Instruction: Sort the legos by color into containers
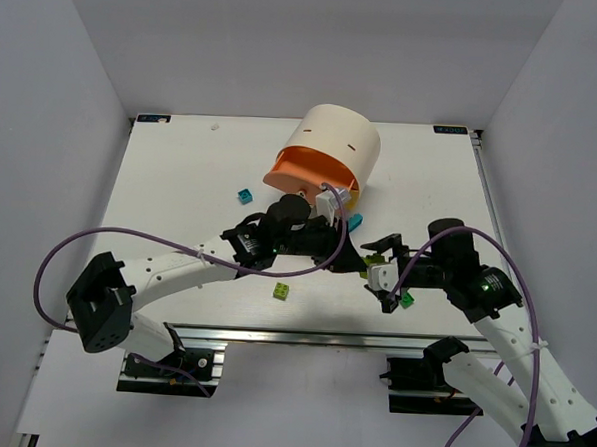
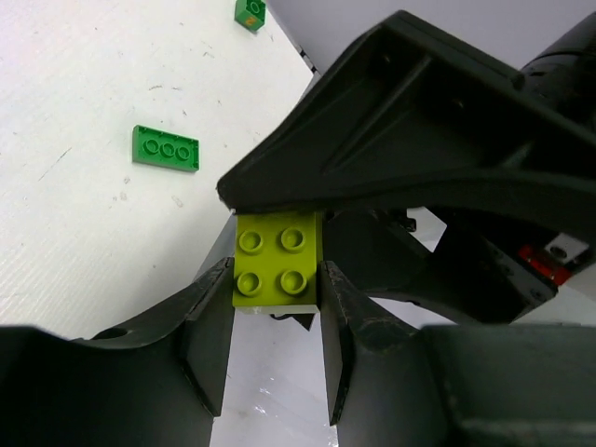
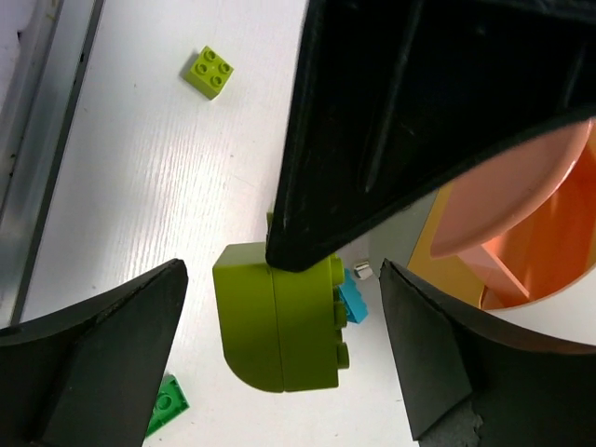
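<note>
A: Lego count?
B: Teal, two: one teal lego (image 1: 245,196) left of the drum (image 1: 338,135), another near its open orange drawer (image 1: 299,175). Green legos (image 2: 166,147), two, both on the worktop (image 2: 65,233). Lime, two: a loose lime lego (image 1: 281,291) and a held lime lego (image 2: 277,270).
A: Fingers?
B: Left fingers (image 2: 209,345) clamp the held lime lego, in front of the drum. Right fingers (image 3: 102,354) are spread wide.
</note>
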You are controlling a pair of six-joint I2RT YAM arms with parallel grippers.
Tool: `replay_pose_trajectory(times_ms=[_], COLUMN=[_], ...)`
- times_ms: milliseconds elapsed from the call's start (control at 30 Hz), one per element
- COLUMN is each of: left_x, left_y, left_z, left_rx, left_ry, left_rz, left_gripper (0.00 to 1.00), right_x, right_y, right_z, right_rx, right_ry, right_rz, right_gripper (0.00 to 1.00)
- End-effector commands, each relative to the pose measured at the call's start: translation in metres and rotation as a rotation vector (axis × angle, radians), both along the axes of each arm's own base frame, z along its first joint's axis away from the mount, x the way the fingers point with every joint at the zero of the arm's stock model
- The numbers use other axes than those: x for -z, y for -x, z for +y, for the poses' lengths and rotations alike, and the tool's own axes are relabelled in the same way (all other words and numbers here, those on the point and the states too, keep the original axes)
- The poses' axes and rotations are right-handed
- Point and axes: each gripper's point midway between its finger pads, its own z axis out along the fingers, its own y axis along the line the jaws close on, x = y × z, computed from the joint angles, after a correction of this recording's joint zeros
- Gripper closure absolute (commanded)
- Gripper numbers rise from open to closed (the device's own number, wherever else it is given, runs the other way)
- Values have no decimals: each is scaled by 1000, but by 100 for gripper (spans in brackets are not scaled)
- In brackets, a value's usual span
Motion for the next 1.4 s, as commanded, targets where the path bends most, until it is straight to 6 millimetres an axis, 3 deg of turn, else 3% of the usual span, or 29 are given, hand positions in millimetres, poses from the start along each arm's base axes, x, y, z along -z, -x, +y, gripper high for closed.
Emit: replay_pose_trajectory(times_ms=[0,233,367,467,700,900,1067,1167,1367], left_x=[-31,-35,-39,-38,-53,-66,-85,-86,-90], left_y=[4,-3,-21,-26,-24,-9,19,24,30], left_z=[10,32,60,73,102,104,105,103,98], left_rx=[4,-72,-192,-241,-304,-187,-75,-46,-11], left_ry=[82,20,-52,-76,-34,49,177,188,229], left_rz=[-57,-133,-238,-280,-418,-634,-769,-787,-783], left_gripper=[100,100,100,100,100,100,100,100,100], right_x=[-16,-39,-53,-50,-47,-54,-69,-73,-77], right_y=[0,-19,-28,-31,-11,14,28,33,24], right_z=[7,3,1,2,27,48,55,55,59], right_rx=[27,257,390,443,311,68,-99,-144,-113], right_ry=[-78,-207,-330,-366,-364,-328,-348,-356,-378], right_rz=[31,145,239,329,580,750,733,741,722], right_gripper=[11,11,11,11,11,11,11,12,13])
